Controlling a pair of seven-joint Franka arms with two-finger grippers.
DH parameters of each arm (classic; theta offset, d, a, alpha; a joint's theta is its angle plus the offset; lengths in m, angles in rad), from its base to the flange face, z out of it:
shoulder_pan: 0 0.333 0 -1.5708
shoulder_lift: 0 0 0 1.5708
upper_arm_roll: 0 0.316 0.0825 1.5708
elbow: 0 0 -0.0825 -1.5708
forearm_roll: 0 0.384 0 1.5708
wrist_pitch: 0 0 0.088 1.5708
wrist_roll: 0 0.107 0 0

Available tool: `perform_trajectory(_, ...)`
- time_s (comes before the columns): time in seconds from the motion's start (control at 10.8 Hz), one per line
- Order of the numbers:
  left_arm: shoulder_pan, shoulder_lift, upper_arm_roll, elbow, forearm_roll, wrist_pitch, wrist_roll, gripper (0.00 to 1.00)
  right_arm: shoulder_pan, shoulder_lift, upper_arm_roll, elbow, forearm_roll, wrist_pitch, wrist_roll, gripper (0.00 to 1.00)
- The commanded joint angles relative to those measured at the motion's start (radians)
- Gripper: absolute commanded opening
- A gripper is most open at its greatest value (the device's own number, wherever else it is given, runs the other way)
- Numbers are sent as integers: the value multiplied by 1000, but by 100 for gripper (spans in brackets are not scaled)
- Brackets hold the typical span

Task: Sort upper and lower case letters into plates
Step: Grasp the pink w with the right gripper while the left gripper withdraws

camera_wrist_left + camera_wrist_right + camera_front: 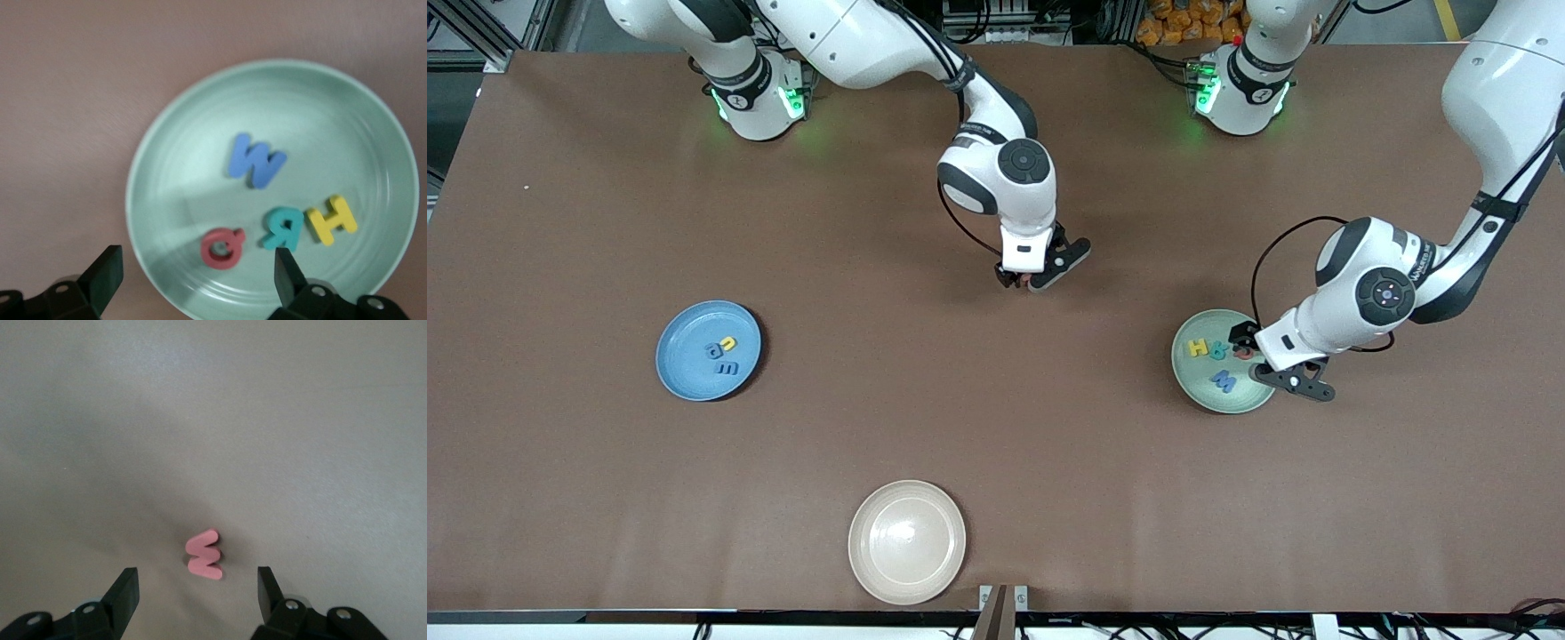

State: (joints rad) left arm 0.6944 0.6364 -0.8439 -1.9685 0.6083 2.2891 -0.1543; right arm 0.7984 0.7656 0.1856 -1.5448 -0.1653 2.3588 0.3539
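Both arms' jaws stand wide and hold nothing: the left gripper (193, 280) over the pale green round plastic plate (167, 173), the right gripper (198, 593) over the small pink foam letter (204, 555) on the brown surface (996, 427). It is probably light and soft; pinch its flat edges gently.

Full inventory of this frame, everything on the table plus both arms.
Round pale green plastic plate: one, toward the left arm's end.
Foam letters in the green plate: four; blue W, yellow H, teal R, red Q.
Round blue plastic plate: one, toward the right arm's end.
Foam letters in the blue plate: three, two blue, one yellow.
Pink foam letter: one, on the bare table under the right hand.
Round cream-white plate: one, nearest the front camera.
Left hand: open, over the green plate.
Right hand: open around the pink letter.
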Motion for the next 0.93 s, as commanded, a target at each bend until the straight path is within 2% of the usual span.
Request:
perform_trajectory(0.0,-9,-24,-3,49,21,-39,-16,100,12,55,-6,64,-42,-4,-13,77)
perform_trajectory(0.37,-41,-21,-6,227,15,-187,-10,100,18,86,-6,75,-101,-4,-12,68)
perform_trajectory(0.56,-77,-65,15,249,-2,-195,16,100,19,96,-6,80,-103,-4,-10,58)
perform_trajectory(0.65,-126,-93,69,260,-2,-198,18,100,19,98,-6,80,-103,-6,-12,48)
perform_trajectory(0.74,-162,-116,107,261,-4,-206,18,100,19,98,-6,80,-118,-7,-12,19)
perform_trajectory(0.84,-179,-136,127,264,-7,-217,21,100,15,96,-6,81,-122,-12,-13,0)
